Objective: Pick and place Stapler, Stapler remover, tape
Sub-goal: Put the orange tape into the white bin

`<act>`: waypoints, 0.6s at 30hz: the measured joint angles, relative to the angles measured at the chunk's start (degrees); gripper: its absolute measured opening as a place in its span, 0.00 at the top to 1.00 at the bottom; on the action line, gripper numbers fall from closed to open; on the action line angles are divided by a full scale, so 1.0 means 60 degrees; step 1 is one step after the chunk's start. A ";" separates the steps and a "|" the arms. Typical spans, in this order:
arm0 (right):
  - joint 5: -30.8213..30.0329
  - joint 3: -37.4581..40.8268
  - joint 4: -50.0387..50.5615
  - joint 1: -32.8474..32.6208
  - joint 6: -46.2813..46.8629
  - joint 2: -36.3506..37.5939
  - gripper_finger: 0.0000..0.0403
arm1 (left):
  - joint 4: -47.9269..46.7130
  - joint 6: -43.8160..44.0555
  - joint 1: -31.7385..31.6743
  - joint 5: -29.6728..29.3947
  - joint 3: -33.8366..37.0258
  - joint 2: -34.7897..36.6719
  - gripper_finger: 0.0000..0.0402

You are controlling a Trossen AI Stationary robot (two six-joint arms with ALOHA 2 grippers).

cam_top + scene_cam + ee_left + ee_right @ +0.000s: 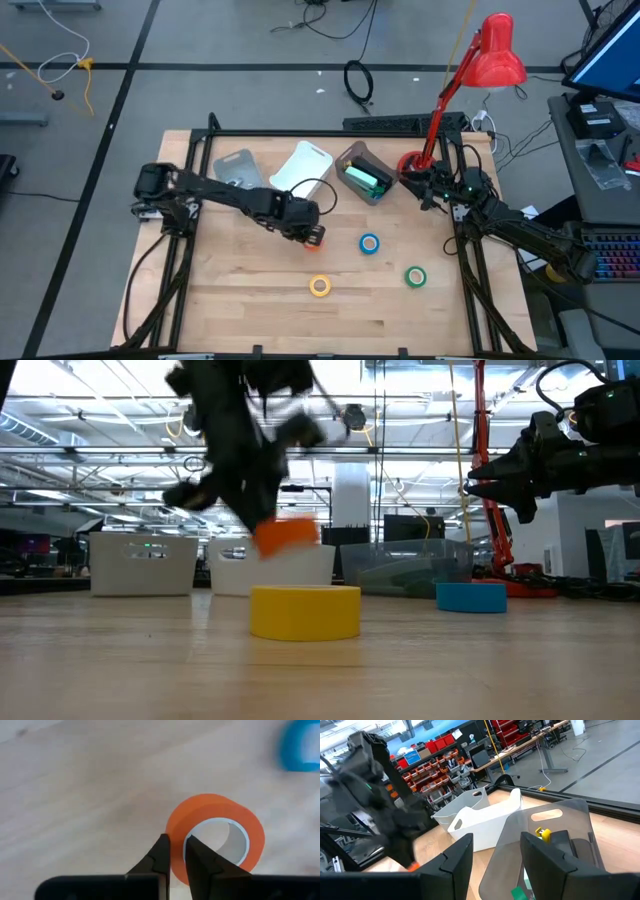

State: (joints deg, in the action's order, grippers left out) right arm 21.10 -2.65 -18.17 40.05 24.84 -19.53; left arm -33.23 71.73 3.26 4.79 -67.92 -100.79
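My gripper (177,852) pinches the wall of the orange tape roll (216,836), one finger (161,855) outside the ring, the other inside its pale core. The roll sits over the light wooden tabletop (85,795). At two o'clock, well apart, a blurred blue tape roll (300,746) shows.

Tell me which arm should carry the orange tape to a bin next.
Left. The left gripper is already shut on the wall of the orange tape and has it off the table. The right gripper hangs open over the smoky bin, holding nothing.
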 joint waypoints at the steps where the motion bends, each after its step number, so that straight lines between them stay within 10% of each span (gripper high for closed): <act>1: -0.0001 0.0003 -0.0002 0.0000 0.0000 0.0000 0.61 | -0.0006 -0.0083 0.0040 -0.0068 -0.0143 0.0226 0.92; 18: -0.0001 0.0002 -0.0222 0.0000 0.0000 0.0000 0.61 | -0.2191 -0.3067 -0.1527 -0.4751 -0.3795 0.1509 0.92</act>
State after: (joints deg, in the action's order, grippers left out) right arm 21.10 -2.64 -19.51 40.05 24.84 -19.53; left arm -46.37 53.33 -5.90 -23.71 -90.70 -91.74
